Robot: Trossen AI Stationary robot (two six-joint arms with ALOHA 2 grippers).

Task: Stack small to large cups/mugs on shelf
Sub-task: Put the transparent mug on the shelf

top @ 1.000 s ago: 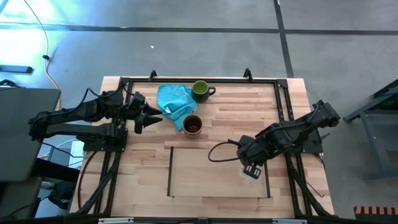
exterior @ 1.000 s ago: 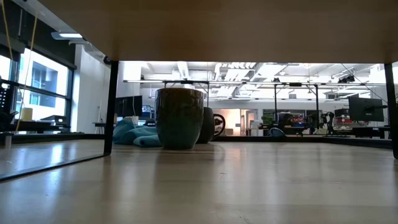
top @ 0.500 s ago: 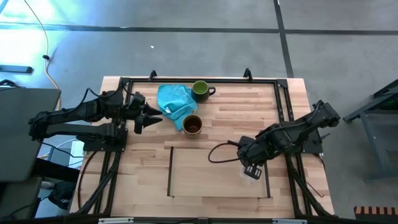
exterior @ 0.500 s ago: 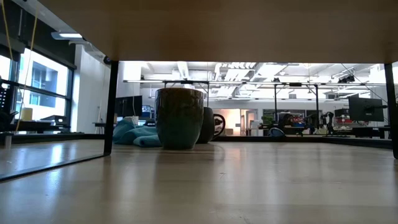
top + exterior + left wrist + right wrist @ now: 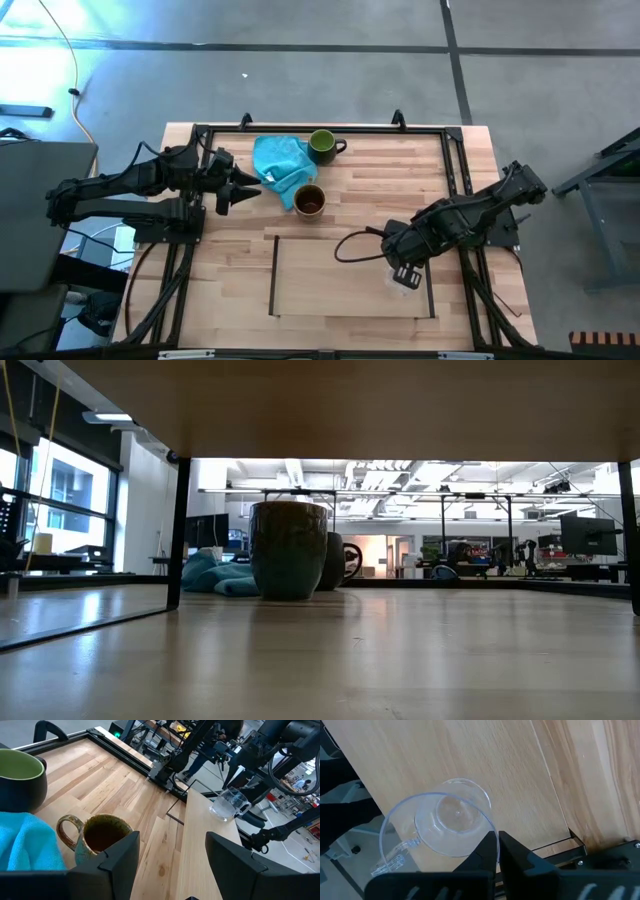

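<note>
A clear glass cup hangs over the right end of the pale shelf, with my right gripper shut on it; in the high view the gripper points down. The brown mug stands on the table beyond the shelf's far edge. The green mug stands farther back, beside the turquoise cloth. My left gripper waits open at the left, level, its fingers pointing toward the brown mug and touching nothing. My right gripper pinches the glass cup's rim, on the side away from the handle. One finger looks to be inside the cup and one outside. The fingers come from above, pointing down. The cup stays mouth up; whether its base touches the shelf I cannot tell.
The shelf is a raised board on thin dark rails; the low view looks under it at the brown mug. A dark frame runs along the table's far and right sides. A cable loop hangs from my right arm above the shelf.
</note>
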